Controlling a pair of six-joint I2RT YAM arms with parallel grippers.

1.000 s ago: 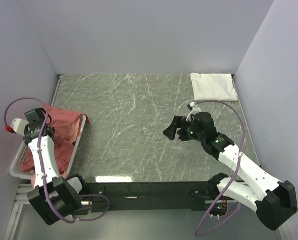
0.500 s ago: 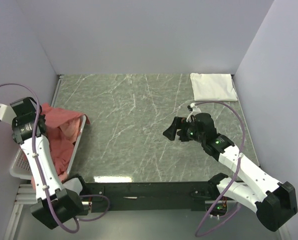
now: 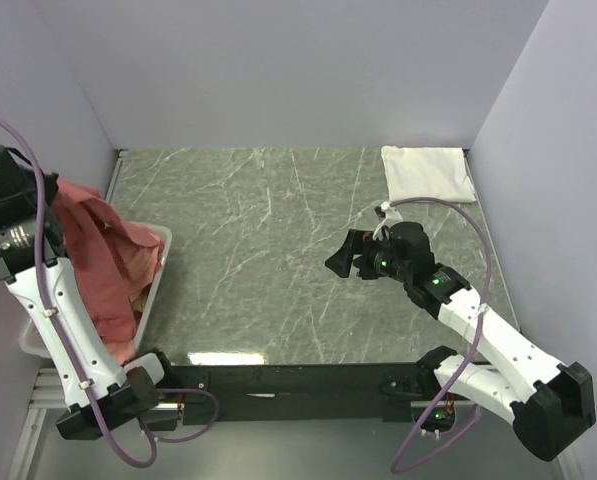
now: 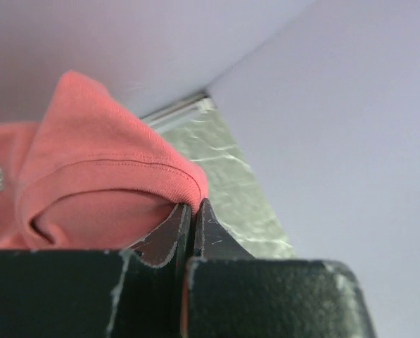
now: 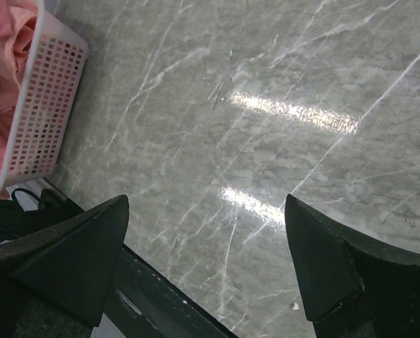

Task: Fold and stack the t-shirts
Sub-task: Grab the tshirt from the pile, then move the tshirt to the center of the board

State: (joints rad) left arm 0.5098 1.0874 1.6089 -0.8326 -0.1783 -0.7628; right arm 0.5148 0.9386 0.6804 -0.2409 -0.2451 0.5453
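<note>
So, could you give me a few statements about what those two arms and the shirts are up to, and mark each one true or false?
1. The left gripper is shut on a fold of a salmon t-shirt. True.
2. The right gripper also holds a shirt. False: its jaws stand wide open and empty above the table.
3. A white t-shirt lies folded at the table's far right corner. True.
4. The mesh basket sits at the table's right edge. False: it is at the left edge, with salmon cloth in it.
</note>
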